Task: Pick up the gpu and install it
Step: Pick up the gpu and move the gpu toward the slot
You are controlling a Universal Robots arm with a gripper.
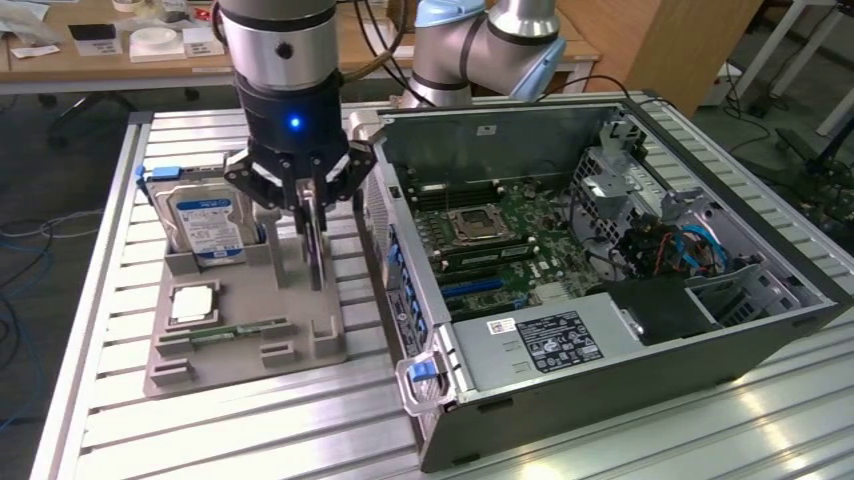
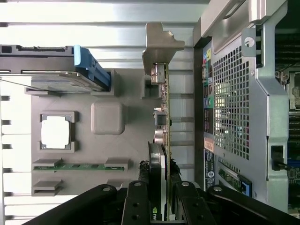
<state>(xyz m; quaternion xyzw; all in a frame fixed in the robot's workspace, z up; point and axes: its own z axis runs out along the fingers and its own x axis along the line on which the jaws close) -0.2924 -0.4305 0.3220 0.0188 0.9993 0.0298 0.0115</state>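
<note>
You are at work in a robotics lab. Your robot arm point(image 1: 278, 60) hangs over a bench point(image 1: 107, 330) of ribbed aluminium rails, where an opened desktop computer case point(image 1: 641, 370) lies on its side, circuit boards exposed, beside a grey holder point(image 1: 267, 300) slotted with loose computer parts. A second robot arm point(image 1: 487, 50) rises just behind the case. Beyond them, a wooden desk point(image 1: 54, 62) carries small boxes and oddments, and blue cables point(image 1: 20, 240) trail across the floor.

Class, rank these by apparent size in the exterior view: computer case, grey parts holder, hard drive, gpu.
1. computer case
2. grey parts holder
3. hard drive
The gpu stands edge-on, partly behind the gripper, so its rank against the hard drive is unsure.
</note>
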